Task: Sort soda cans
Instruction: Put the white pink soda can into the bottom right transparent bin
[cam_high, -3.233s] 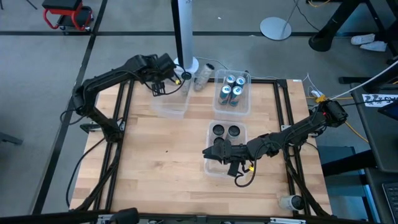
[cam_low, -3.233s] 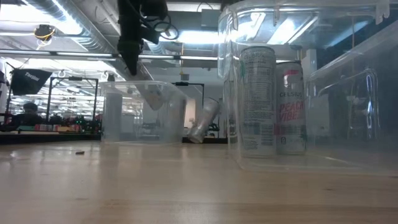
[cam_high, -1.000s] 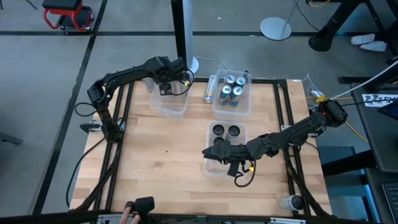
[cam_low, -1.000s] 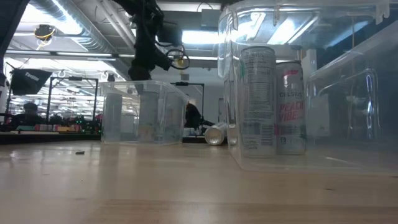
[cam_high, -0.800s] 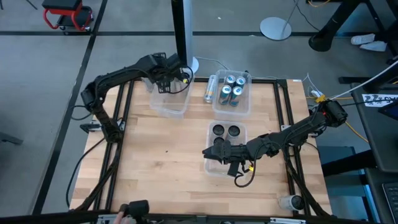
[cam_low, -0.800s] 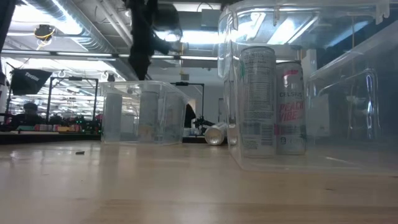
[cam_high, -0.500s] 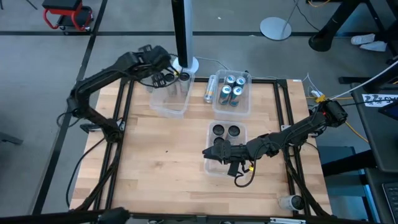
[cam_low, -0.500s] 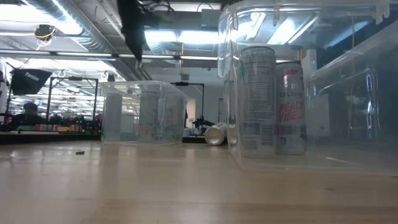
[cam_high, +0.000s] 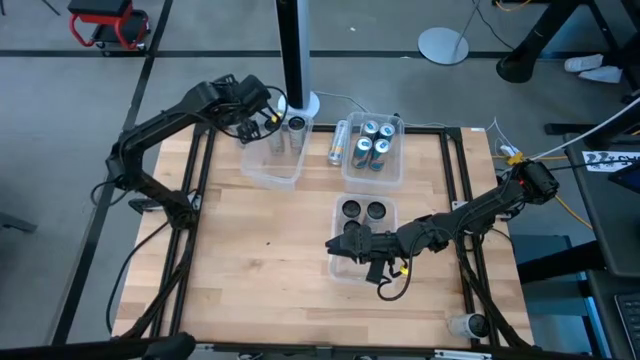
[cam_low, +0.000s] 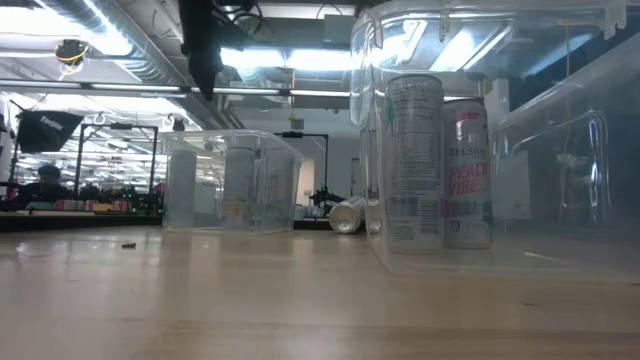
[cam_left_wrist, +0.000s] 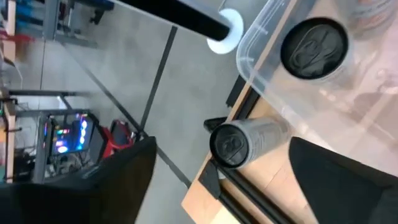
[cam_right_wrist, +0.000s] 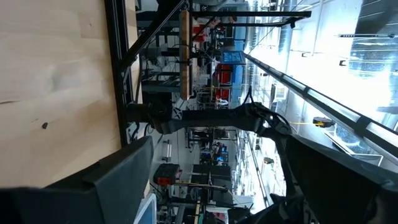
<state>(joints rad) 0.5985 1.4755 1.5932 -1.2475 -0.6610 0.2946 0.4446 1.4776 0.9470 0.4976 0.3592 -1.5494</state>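
Note:
A silver can (cam_high: 297, 124) stands upright in the clear far-left bin (cam_high: 272, 165); it also shows in the left wrist view (cam_left_wrist: 314, 46). Another silver can (cam_high: 338, 142) lies on its side on the table between the two far bins, and is out of the left wrist view (cam_left_wrist: 239, 143). Several blue-and-silver cans (cam_high: 373, 143) stand in the far right bin. Dark cans (cam_high: 362, 211) stand in the near bin (cam_high: 362, 272). My left gripper (cam_high: 266, 116) is open and empty, above the far-left bin's far left corner. My right gripper (cam_high: 342, 246) is open and empty over the near bin's left side.
A black pole on a round foot (cam_high: 298, 100) stands just beyond the far-left bin. Black frame rails (cam_high: 455, 190) run along the table's sides. Bare wood (cam_high: 260, 260) lies at the near left. In the low view the near bin's cans (cam_low: 415, 160) stand close.
My left gripper has risen from over the far-left bin and drawn back toward the table's far left corner. The upright silver can in that bin, covered by the gripper before, now shows. My right arm has kept still.

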